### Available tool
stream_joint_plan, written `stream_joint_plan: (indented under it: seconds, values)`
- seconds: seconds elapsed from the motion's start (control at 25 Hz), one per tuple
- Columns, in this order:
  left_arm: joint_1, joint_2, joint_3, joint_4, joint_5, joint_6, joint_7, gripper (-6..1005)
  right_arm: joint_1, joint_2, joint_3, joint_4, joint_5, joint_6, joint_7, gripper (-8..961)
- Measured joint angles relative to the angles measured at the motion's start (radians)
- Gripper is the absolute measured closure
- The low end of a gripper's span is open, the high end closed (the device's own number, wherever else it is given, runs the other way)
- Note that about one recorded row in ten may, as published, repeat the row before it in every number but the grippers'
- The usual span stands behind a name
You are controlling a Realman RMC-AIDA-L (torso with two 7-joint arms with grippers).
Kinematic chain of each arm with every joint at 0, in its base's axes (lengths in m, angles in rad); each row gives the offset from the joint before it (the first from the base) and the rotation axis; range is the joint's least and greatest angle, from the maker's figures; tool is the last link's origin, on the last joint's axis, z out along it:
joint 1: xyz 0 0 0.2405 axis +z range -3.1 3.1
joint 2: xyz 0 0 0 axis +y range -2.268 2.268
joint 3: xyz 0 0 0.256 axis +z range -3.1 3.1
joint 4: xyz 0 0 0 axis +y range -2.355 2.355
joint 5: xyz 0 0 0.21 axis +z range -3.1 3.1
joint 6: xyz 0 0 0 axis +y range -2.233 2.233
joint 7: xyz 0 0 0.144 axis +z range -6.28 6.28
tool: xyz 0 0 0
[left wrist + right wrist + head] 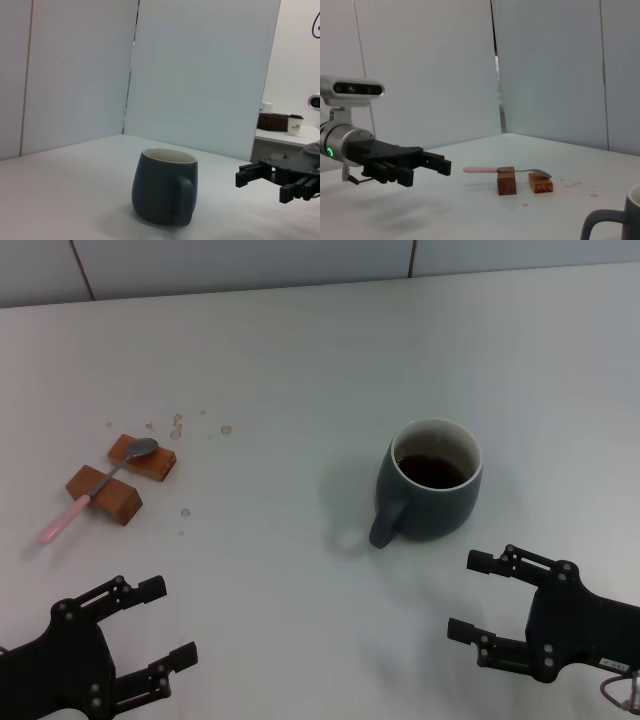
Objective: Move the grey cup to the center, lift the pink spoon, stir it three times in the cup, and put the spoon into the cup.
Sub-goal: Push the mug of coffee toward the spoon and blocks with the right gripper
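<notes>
White tabletop [300, 350], pale wall panels standing behind its far edge. Grey cup [430, 480] sitting upright right of the tabletop's middle, dark liquid inside, loop handle pointing toward the near edge and slightly left. Pink spoon [97, 491] lying toward the left edge, bridging two brown blocks [125, 478]: metal bowl resting on the farther block, pink handle crossing the nearer one and sticking out level above the surface. Small drips [200, 428] speckling the tabletop just beyond the blocks. Left gripper [150, 625] hovering by the near left corner, fingers spread, holding nothing, well short of the spoon. Right gripper [478, 597] hovering by the near edge, just in front of the cup, fingers spread apart, not touching it.
</notes>
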Motion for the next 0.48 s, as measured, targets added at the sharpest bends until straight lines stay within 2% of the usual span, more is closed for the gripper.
stream_joint_plan:
  seconds: [0.48]
  values:
    - [-0.005,0.000,0.000,-0.002,0.000,0.000,0.000,214,-0.001,0.000,0.000,0.000,-0.002,-0.005,0.000,194]
